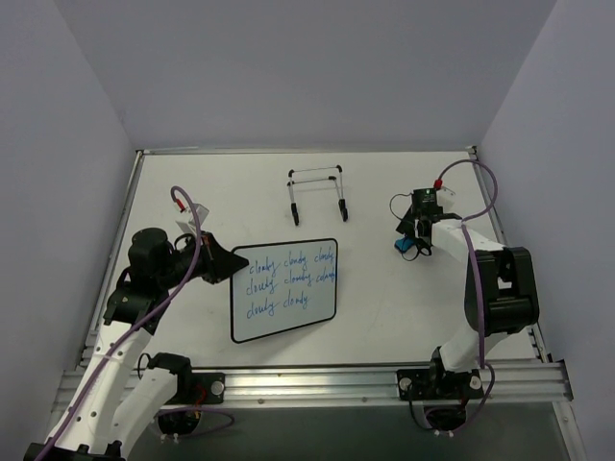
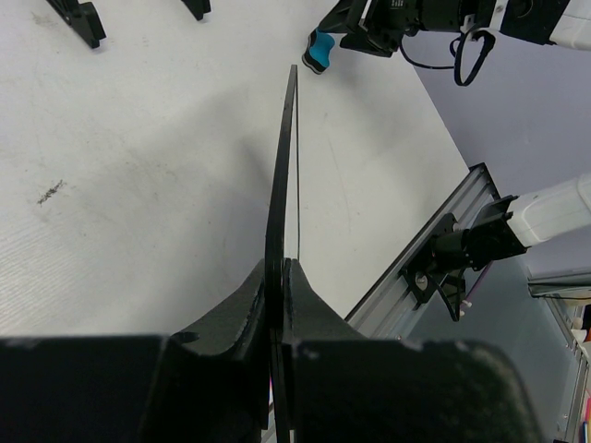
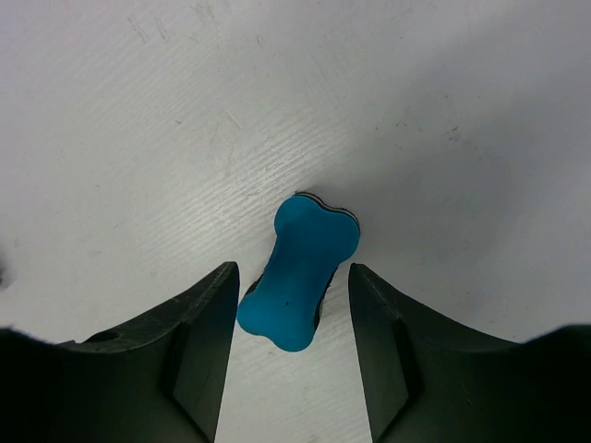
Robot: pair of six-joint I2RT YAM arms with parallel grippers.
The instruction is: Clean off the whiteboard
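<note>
Whiteboard point(image 1: 283, 290): at middle of surface point(image 1: 384, 322), blue writing unerased, left edge pinched by left claw point(image 1: 231, 264). Right claw point(image 3: 294, 269): open, straddling blue eraser point(image 3: 307, 245). Eraser is best centred between the fingers before closing. The board is lifted; eraser's underside is hidden.

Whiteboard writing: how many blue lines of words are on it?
3, all on the whiteboard: a top line, a middle line and a shorter bottom line. None looks hidden.
</note>
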